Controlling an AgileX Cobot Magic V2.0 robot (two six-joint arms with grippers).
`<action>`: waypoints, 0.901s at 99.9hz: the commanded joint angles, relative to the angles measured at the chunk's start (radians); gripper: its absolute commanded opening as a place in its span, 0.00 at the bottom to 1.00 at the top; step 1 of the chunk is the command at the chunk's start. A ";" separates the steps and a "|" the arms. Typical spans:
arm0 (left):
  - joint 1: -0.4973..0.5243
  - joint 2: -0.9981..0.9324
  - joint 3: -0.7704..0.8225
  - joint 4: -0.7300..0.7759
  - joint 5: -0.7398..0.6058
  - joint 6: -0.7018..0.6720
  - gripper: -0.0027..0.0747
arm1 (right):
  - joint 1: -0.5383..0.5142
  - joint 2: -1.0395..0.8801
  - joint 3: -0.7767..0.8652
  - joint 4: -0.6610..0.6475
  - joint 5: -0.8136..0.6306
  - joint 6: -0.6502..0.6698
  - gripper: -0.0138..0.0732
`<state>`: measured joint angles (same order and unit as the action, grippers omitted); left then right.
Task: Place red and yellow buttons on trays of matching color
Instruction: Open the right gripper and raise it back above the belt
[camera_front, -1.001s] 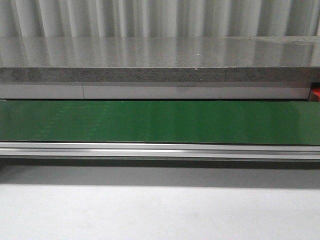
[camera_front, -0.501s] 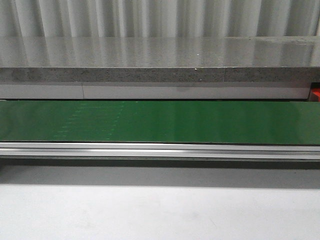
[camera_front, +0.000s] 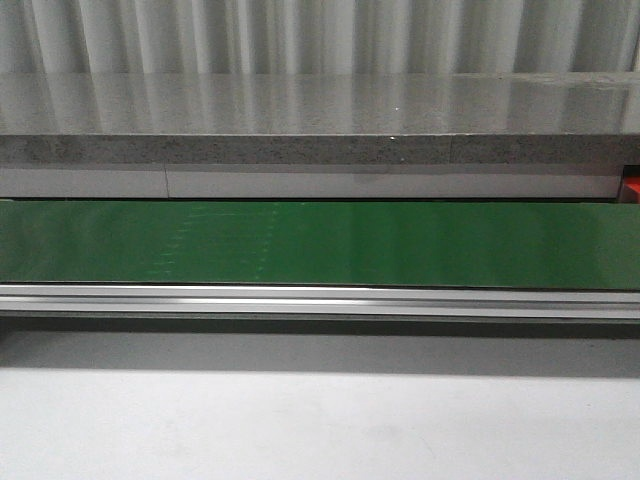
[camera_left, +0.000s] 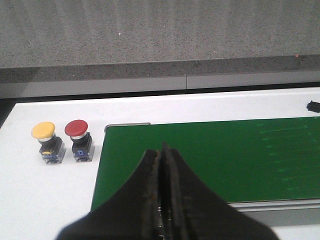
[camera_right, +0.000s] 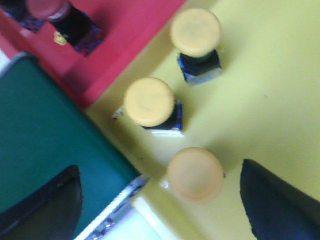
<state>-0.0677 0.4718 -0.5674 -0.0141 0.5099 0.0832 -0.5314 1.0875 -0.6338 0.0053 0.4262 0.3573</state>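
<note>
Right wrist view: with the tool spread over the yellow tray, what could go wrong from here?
The open right tool straddles the nearest yellow button, which sits close to the yellow tray corner by the belt; a nudge could tip it off. Two more yellow buttons crowd nearby and might get bumped.

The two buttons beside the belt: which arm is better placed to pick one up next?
Left. Its gripper faces the yellow button and red button. The right gripper hangs open above the yellow tray.

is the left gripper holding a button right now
No, the left gripper is shut on nothing over the green belt, while the yellow button and red button stand apart beside it.
</note>
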 joint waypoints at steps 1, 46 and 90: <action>-0.008 0.004 -0.026 -0.004 -0.074 -0.002 0.01 | 0.049 -0.108 -0.030 -0.005 -0.049 -0.039 0.89; -0.008 0.004 -0.026 -0.004 -0.074 -0.002 0.01 | 0.402 -0.487 -0.028 -0.011 0.003 -0.357 0.89; -0.008 0.004 -0.026 -0.004 -0.074 -0.002 0.01 | 0.505 -0.509 -0.028 -0.005 0.034 -0.392 0.08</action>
<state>-0.0677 0.4718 -0.5674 -0.0141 0.5099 0.0832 -0.0286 0.5789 -0.6338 0.0053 0.5260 -0.0245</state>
